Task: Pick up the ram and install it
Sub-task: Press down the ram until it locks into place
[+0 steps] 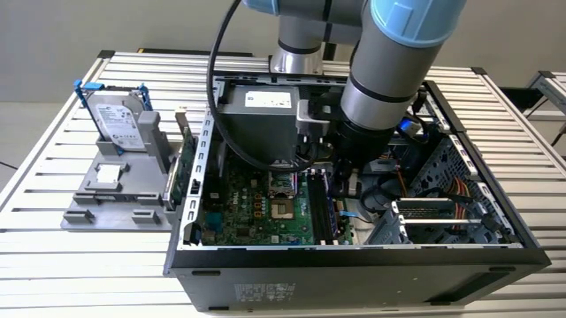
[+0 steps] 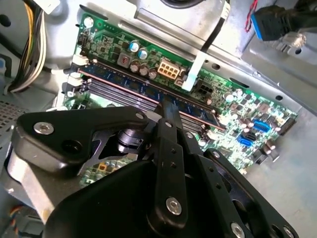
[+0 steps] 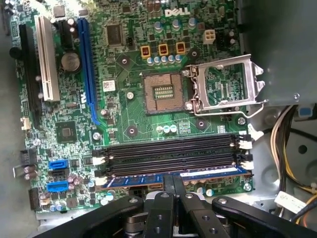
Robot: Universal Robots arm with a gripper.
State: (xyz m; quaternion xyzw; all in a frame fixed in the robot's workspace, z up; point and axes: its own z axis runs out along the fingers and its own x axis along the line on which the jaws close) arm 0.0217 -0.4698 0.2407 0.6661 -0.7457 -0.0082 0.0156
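The black fingers (image 3: 173, 184) are drawn narrow and pinch the ram (image 3: 208, 174) at its middle — in both wrist views the two tips sit on either side of the thin blue stick (image 2: 148, 91). The gripper (image 1: 340, 192) reaches down inside the open computer case (image 1: 354, 255), just above the green motherboard (image 1: 256, 209).

The ram lies along the outermost of the four long memory slots (image 3: 171, 151), the one farthest from the processor socket (image 3: 162, 92); the three slots between it and the socket are bare. How deep it sits in its slot I cannot tell. Next to the processor socket stands its open metal frame (image 3: 228, 87).

Beside the case, on the exterior view's left, a grey holder (image 1: 119, 192) carries a silver hard drive (image 1: 119, 119) with blue rails, standing upright — well apart from the ram.
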